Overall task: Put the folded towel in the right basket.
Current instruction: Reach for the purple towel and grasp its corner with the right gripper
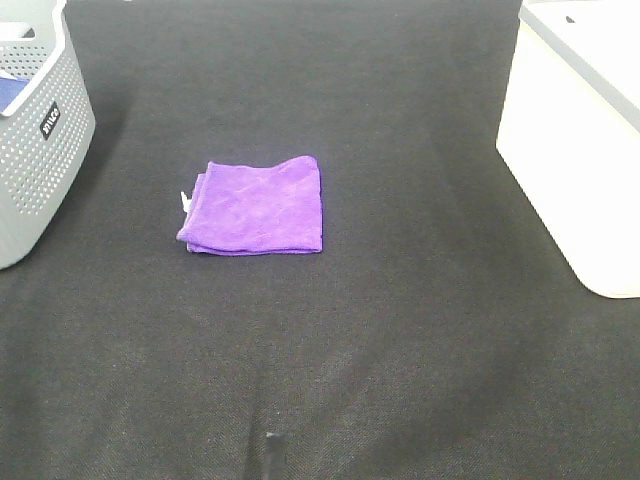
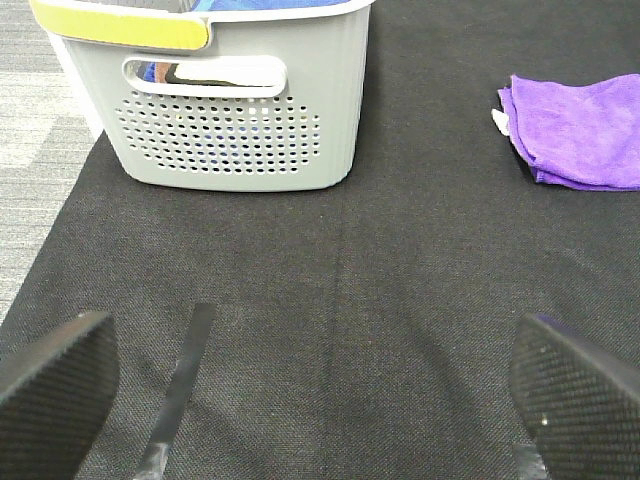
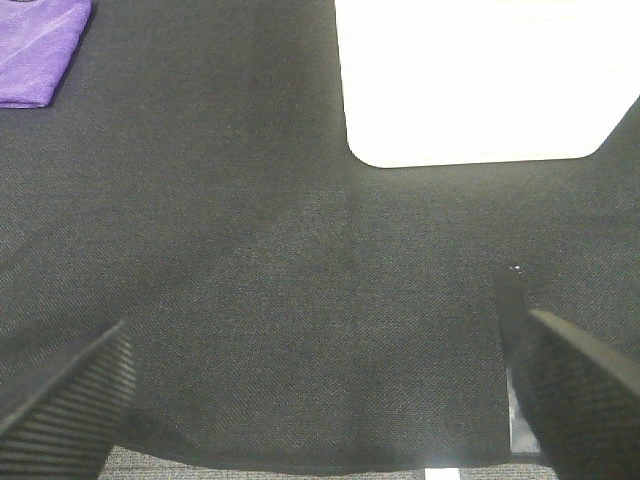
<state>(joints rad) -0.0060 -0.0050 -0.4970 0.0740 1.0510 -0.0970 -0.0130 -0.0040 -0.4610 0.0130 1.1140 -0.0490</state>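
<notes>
A folded purple towel (image 1: 256,205) lies flat on the black mat, left of the middle. It also shows in the left wrist view (image 2: 585,130) and at a corner of the right wrist view (image 3: 38,50). The right basket (image 1: 585,130) is white and stands at the right edge; its wall shows in the right wrist view (image 3: 480,80). My left gripper (image 2: 310,400) is open and empty, well above the mat near the front left. My right gripper (image 3: 320,400) is open and empty near the front right, short of the white basket. Neither gripper shows in the exterior high view.
A grey perforated basket (image 1: 35,130) with blue cloth inside stands at the left edge; it shows in the left wrist view (image 2: 230,120) with a yellow-green rim. The black mat (image 1: 400,330) covers the table. Grey floor shows beyond the mat's left edge (image 2: 40,110).
</notes>
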